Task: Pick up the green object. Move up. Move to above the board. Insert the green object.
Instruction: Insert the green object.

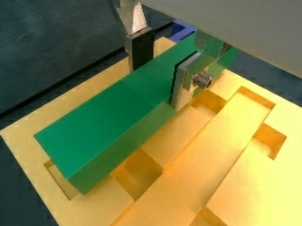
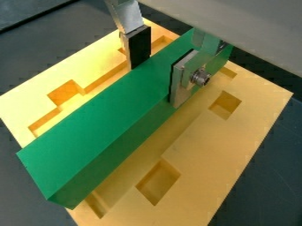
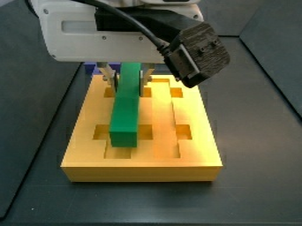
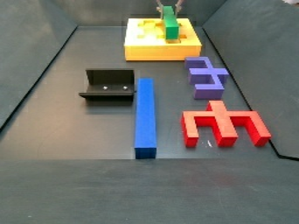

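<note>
Dark grey flooring (image 4: 70,105) with low dark walls frames the work area, and at its far end in a side view sits the board (image 4: 146,48), a thick yellow-orange slab cut with lengthwise grooves and square recesses. It is the largest piece by far and there is one of it.

Next in size is one long blue bar (image 4: 143,116) lying on the floor near the middle, then one red comb-shaped block (image 4: 222,124), one purple F-shaped block (image 4: 205,75), and one fixture (image 4: 107,85) beside the blue bar.

One green object (image 3: 125,113), a long straight bar, is held lengthwise above the board; both wrist views show it tilted slightly against the slab, and it is not seated in the groove. It looks rigid and solid, probably light, with smooth flat faces that could slip if pinched loosely.

The gripper (image 2: 160,62) is over the board's middle, its silver fingers (image 1: 185,78) closed on the green object's two long side faces near the middle of the bar. That hold is near the centre, so neither end should sag or swing much during insertion. The flat parallel sides suit the pads well.
</note>
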